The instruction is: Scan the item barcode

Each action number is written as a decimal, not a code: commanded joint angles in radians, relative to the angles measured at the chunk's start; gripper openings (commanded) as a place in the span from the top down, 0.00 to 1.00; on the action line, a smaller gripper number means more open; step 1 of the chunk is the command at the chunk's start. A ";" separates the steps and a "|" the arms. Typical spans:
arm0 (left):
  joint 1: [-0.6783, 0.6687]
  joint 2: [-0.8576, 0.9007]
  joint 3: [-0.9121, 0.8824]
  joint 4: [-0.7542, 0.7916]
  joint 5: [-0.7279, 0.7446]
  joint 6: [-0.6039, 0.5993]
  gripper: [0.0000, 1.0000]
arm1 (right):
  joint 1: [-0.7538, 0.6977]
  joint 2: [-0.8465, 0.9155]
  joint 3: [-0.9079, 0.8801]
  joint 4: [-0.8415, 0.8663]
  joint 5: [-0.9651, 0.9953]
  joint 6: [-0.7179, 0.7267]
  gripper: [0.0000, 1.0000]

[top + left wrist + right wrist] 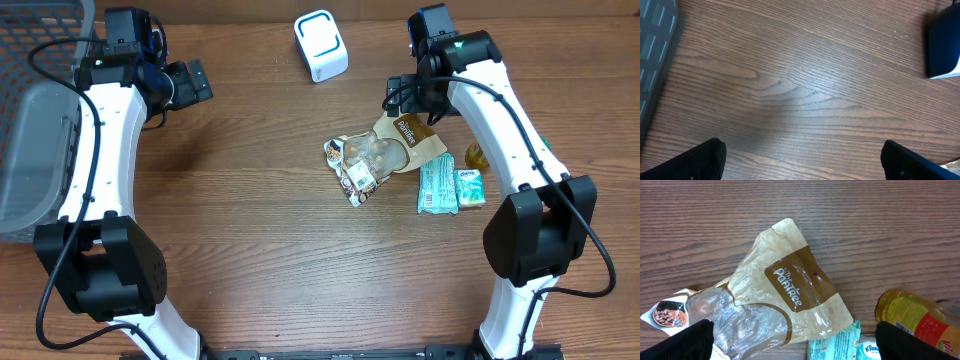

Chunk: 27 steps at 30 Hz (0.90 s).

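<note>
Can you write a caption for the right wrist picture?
Open right claw above a crinkly brown-and-clear plastic bag, beside a yellow bottle.

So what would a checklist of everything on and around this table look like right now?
Surface: wooden table, no spills seen.
Job's things: white scanner-like box at the back; brown bag with a clear window, green pack, small carton, yellow bottle clustered right.
Clutter: nothing seen.
Grippers: left gripper open, empty; right gripper open above the brown bag.
Cables: black cables along both arms.
Surroundings: grey basket at left edge.
</note>
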 commanded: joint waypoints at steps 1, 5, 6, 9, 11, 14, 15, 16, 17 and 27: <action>-0.002 0.000 0.023 0.002 -0.002 0.004 0.00 | -0.007 -0.031 -0.004 0.006 0.008 0.007 0.00; -0.002 0.000 0.023 0.002 -0.002 0.004 0.00 | -0.008 -0.182 -0.004 0.006 0.008 0.007 0.00; -0.002 0.000 0.023 0.002 -0.002 0.004 0.00 | -0.008 -0.217 -0.004 0.006 0.008 0.007 0.00; -0.002 0.000 0.023 0.002 -0.002 0.004 0.01 | -0.009 -0.331 -0.004 0.006 0.008 0.007 0.00; -0.002 0.000 0.023 0.002 -0.002 0.004 0.00 | -0.009 -0.406 -0.004 0.008 0.011 0.005 0.00; -0.002 0.000 0.023 0.002 -0.002 0.004 0.01 | -0.009 -0.508 -0.004 0.062 0.074 -0.016 0.00; -0.002 0.000 0.023 0.002 -0.002 0.004 0.00 | -0.009 -0.543 -0.004 0.068 0.091 -0.025 0.00; -0.002 0.000 0.023 0.002 -0.002 0.004 0.00 | -0.009 -0.571 -0.004 0.063 0.090 -0.036 0.00; -0.002 0.000 0.023 0.002 -0.002 0.004 0.00 | -0.009 -0.595 -0.004 0.057 0.090 -0.039 0.00; -0.002 0.000 0.023 0.002 -0.002 0.004 0.00 | -0.009 -0.930 -0.163 0.059 0.090 -0.057 0.00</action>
